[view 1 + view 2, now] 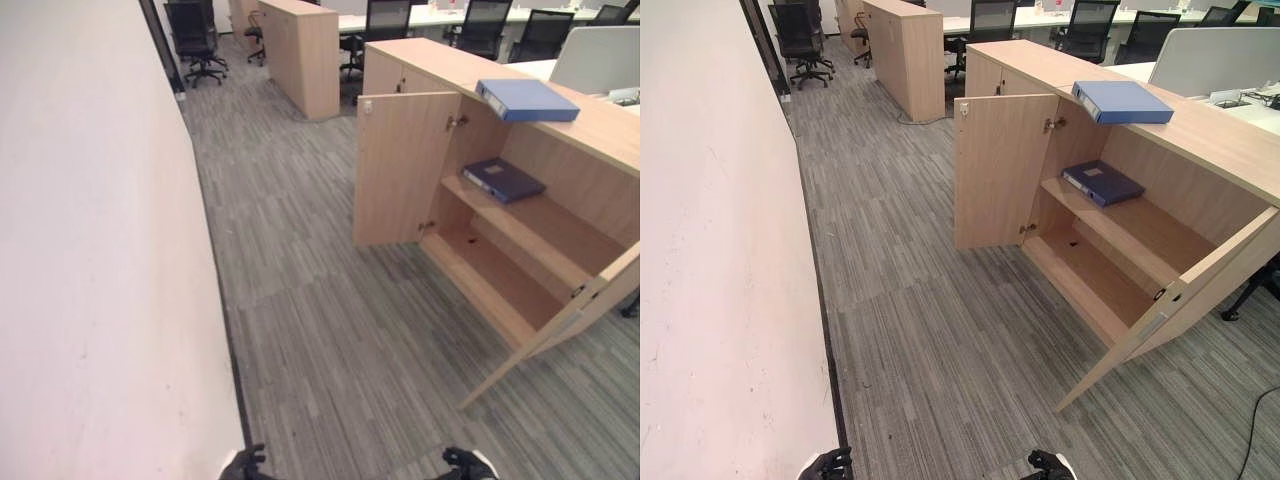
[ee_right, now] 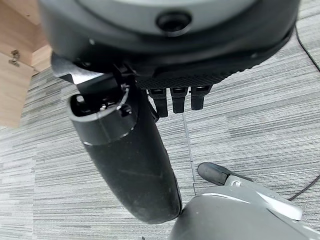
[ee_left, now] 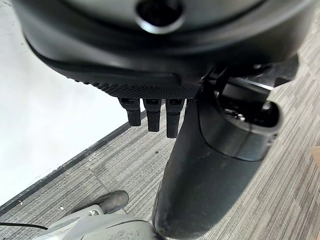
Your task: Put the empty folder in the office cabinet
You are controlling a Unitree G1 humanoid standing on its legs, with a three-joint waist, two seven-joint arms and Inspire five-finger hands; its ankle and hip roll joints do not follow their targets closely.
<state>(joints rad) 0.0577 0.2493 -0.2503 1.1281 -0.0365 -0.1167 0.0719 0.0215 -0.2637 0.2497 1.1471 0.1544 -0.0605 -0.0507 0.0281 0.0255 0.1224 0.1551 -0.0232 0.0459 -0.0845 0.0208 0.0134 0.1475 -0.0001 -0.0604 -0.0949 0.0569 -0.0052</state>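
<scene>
So you're still at the very start of this one, nothing's been picked up yet. Your left hand and right hand both hang low at about 6 o'clock in the head view, and in the wrist views the fingers on the left and the fingers on the right point straight down over the carpet floor, spread loose, holding nothing. The folder you want looks like the lighter blue one lying flat on the cabinet top at roughly 2 o'clock, one end poking a bit past the front edge. That overhang should make it easier to grab, I reckon. The cabinet is well apart from you, both doors swung wide, left door and right door, so no door handling needed. There's already a darker blue binder lying on the upper shelf, with bare shelf beside it and the lower shelf free too. Next move as I see it: walk in toward 1–2 o'clock, get square to the opening, then reach up for the overhanging end. It's a thick lever-arch type, stiff, so it shouldn't flop on you.
</scene>
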